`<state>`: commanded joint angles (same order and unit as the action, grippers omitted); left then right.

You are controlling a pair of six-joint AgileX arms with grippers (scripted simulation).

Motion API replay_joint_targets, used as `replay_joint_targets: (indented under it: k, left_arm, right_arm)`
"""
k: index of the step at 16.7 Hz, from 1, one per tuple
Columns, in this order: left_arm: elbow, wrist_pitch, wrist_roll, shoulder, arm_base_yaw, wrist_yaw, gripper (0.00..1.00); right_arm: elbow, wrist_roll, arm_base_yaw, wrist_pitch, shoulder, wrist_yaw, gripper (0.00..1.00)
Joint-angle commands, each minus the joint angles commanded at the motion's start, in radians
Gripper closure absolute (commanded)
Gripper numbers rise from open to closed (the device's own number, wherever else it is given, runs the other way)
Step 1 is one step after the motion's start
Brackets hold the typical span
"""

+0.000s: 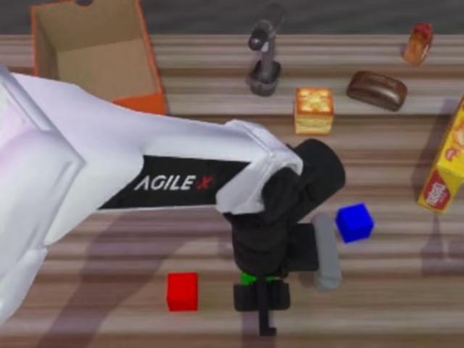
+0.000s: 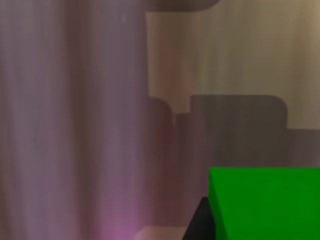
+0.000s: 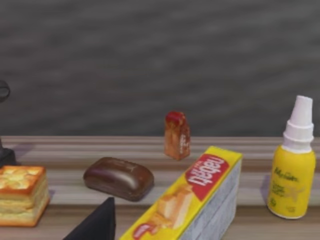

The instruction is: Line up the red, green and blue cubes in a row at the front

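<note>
— Where's the left gripper (image 1: 259,284)?
— Low at the table's (image 1: 406,304) front edge, clamped narrow on the green cube (image 1: 251,278).
— The other 2?
— Red cube (image 1: 182,291) left of it, blue cube (image 1: 354,222) farther back, right. Right arm's claw: can't tell.

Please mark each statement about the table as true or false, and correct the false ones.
1. The red cube lies to the left of the left gripper in the top view. True.
2. The blue cube touches the red cube. False: they lie apart, with the left arm between them.
3. The green cube sits at the left gripper. True.
4. The patterned block stands inside the orange box. False: it stands on the table, outside the box.
</note>
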<state>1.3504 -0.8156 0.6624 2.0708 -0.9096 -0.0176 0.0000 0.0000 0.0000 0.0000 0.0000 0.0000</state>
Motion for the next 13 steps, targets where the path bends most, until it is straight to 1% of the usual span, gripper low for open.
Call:
replay_joint_targets:
  k: [7, 8, 13]
  left_arm:
    - [0.0, 0.0, 0.0, 0.0, 0.0, 0.0, 0.02]
    - [0.0, 0.0, 0.0, 0.0, 0.0, 0.0, 0.0]
    - [0.0, 0.0, 0.0, 0.0, 0.0, 0.0, 0.0]
  right_arm:
    - [0.0, 0.0, 0.0, 0.0, 0.0, 0.0, 0.0]
    - [0.0, 0.0, 0.0, 0.0, 0.0, 0.0, 0.0]
    - [0.0, 0.0, 0.0, 0.0, 0.0, 0.0, 0.0]
